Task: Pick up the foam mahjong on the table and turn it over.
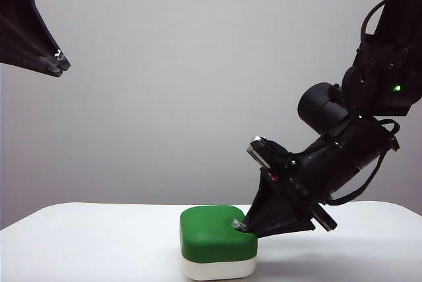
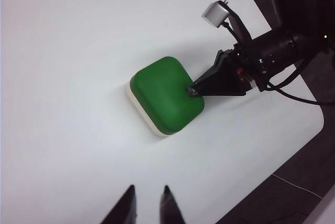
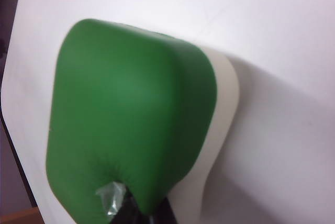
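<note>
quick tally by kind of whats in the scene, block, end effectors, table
foam mahjong, green side up on the table, right corner pinched: 1
end effectors: 2, the right end effector shut on the block's corner, the left end effector open, raised off to the left
table, white: 1
total: 4

Foam mahjong (image 1: 218, 241) on table (image 1: 92, 242)

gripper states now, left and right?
Left gripper: open, empty, raised clear of the table.
Right gripper: shut, pinching the foam mahjong at its green edge.
</note>
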Action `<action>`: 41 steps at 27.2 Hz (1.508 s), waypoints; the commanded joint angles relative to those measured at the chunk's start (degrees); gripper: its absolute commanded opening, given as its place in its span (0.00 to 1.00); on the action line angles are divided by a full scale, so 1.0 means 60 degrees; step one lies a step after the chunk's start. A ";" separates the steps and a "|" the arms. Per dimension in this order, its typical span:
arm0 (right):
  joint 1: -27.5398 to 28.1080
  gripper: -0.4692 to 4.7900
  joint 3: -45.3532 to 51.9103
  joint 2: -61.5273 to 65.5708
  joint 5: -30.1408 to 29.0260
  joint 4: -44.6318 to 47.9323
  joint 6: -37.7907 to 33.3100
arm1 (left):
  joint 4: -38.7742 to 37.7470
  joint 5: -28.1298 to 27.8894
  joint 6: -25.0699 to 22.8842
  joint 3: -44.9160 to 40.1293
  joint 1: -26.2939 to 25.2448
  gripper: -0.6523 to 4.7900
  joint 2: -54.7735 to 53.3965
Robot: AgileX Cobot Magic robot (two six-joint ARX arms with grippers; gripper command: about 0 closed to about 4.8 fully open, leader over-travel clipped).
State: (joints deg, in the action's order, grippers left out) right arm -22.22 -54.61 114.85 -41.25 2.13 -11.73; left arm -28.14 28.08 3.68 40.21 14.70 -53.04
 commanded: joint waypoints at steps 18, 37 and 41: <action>0.0412 0.07 -0.1858 -0.2222 0.7184 -0.5537 0.2211 | 0.0051 0.0007 -0.0040 0.0047 -0.0004 0.23 -0.0022; -0.0586 0.36 -0.1858 -0.1300 0.5016 -0.5191 0.1198 | -0.0299 0.0076 -0.0040 0.0047 -0.0004 0.23 -0.0022; -0.0663 0.36 -0.1894 -0.1311 0.3676 -0.4652 0.0641 | -0.0444 0.0109 -0.0040 0.0047 -0.0004 0.23 -0.0022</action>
State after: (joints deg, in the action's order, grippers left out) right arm -26.41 -65.87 107.11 -16.80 -27.59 -5.76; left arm -30.98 28.36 3.66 40.21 14.68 -53.28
